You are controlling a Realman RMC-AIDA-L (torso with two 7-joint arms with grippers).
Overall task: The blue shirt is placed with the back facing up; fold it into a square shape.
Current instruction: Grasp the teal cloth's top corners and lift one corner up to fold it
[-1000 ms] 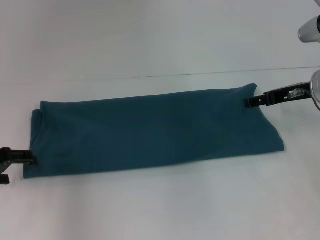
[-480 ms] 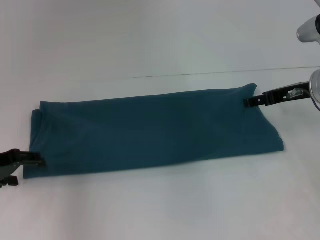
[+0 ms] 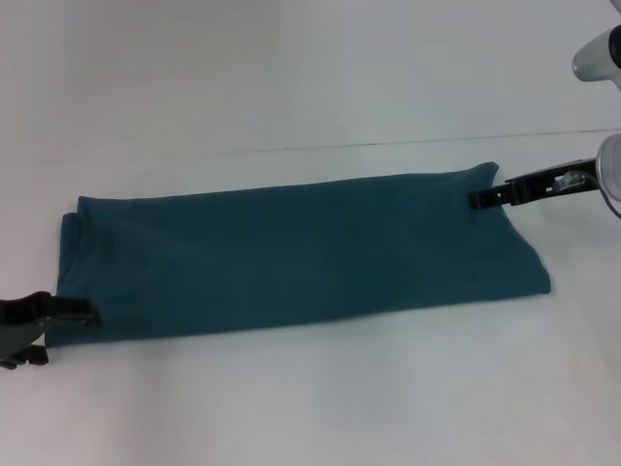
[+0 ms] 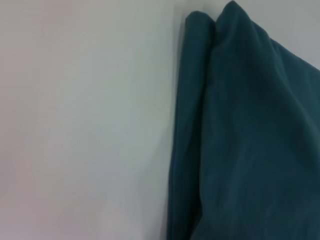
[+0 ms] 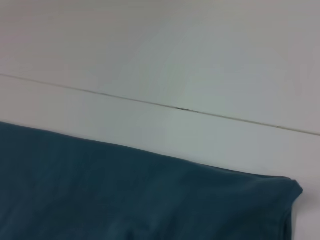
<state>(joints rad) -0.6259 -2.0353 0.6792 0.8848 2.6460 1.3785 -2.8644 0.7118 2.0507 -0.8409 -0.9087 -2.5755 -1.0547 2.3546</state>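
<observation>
Teal blue shirt [image 3: 291, 254] unmoved, left gripper [image 3: 85, 316] slid further onto its corner

Blue shirt [image 3: 291, 254] flat on the table [image 3: 310, 87], left tool [image 3: 82, 316] and right tool [image 3: 480, 197] at opposite ends.

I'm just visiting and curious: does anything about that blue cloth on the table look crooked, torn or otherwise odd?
Nothing looks damaged or spilled. The blue shirt lies as a long folded band on the white table, slightly slanted, its far-right corner higher in the head view. The left gripper and right gripper each sit at an end.
</observation>
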